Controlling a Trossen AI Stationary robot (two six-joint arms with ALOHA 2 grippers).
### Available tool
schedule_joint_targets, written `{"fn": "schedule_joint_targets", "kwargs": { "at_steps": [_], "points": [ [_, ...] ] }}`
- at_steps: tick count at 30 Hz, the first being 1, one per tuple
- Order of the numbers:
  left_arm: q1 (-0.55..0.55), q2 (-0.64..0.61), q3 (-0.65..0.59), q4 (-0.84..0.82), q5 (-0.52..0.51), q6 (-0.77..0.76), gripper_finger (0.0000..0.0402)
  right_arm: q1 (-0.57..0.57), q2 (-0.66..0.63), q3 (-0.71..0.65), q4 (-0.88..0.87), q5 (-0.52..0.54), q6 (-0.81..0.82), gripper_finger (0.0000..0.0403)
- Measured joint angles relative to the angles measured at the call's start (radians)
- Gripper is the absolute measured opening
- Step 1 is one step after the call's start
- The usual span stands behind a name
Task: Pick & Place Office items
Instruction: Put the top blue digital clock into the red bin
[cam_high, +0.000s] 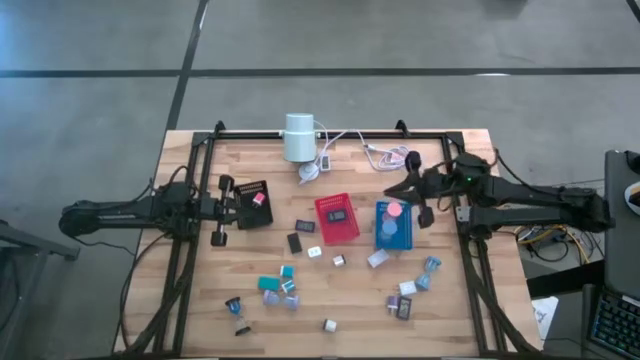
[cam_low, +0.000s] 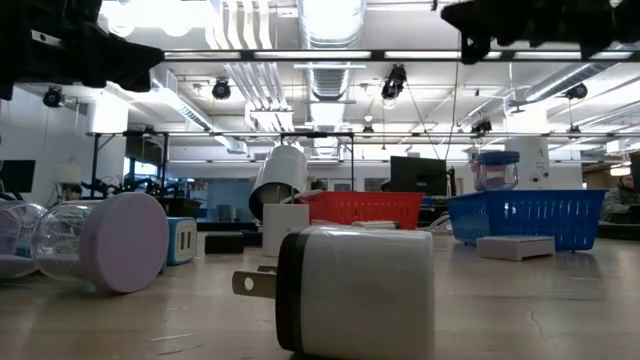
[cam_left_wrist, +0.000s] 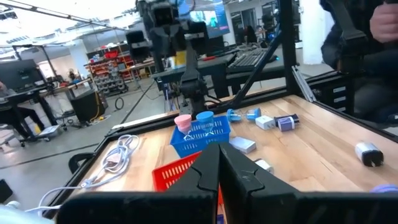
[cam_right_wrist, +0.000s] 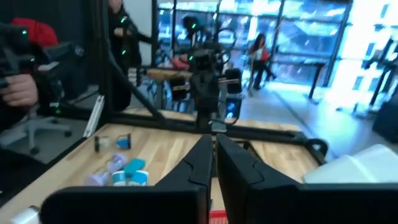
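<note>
Reaching in from the left edge of the pale wooden slat table (cam_high: 350, 300), the left gripper (cam_high: 221, 210) hangs just beside a black rectangular tray (cam_high: 251, 203) holding a small pink piece (cam_high: 258, 198); in the left wrist view its two dark fingers (cam_left_wrist: 205, 171) are pressed together with nothing between them. Behind, at the table's far edge, stands a white cylinder (cam_high: 298, 137) with white cables (cam_high: 375, 150) trailing to its right. Near the middle sits a red mesh tray (cam_high: 337, 218) with a black block (cam_high: 337, 213) inside, a black piece (cam_high: 295, 242) lying just beside its near-left corner. Closer to the front, teal and white blocks (cam_high: 275, 285) cluster together, and a white plug adapter (cam_low: 350, 290) fills the low view next to a clear tube with a lilac cap (cam_low: 100, 242). Right of the red tray, a blue mesh tray (cam_high: 392, 227) carries a pink round disc (cam_high: 394, 210). Small grey, blue and white pieces (cam_high: 410, 295) are scattered in front of it. The right gripper (cam_high: 418, 203) hovers beside the blue tray's far-right corner, its fingers (cam_right_wrist: 202, 165) closed on nothing.
</note>
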Motion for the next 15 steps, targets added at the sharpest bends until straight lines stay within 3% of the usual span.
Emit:
{"fn": "schedule_joint_targets", "kwargs": {
  "at_steps": [4,8,15],
  "points": [
    [0.000,0.000,0.000,0.016,-0.061,-0.027,0.0009,-0.050,-0.042,-0.102,0.104,-0.007,0.069,0.0013],
    [0.001,-0.002,0.000,0.021,-0.253,-0.112,0.0003,-0.063,-0.057,-0.181,0.147,0.011,0.126,0.0013],
    [0.002,-0.035,0.000,0.006,-0.210,-0.114,0.0001,-0.060,-0.094,-0.321,0.329,0.021,0.142,0.0013]
  ]
}}
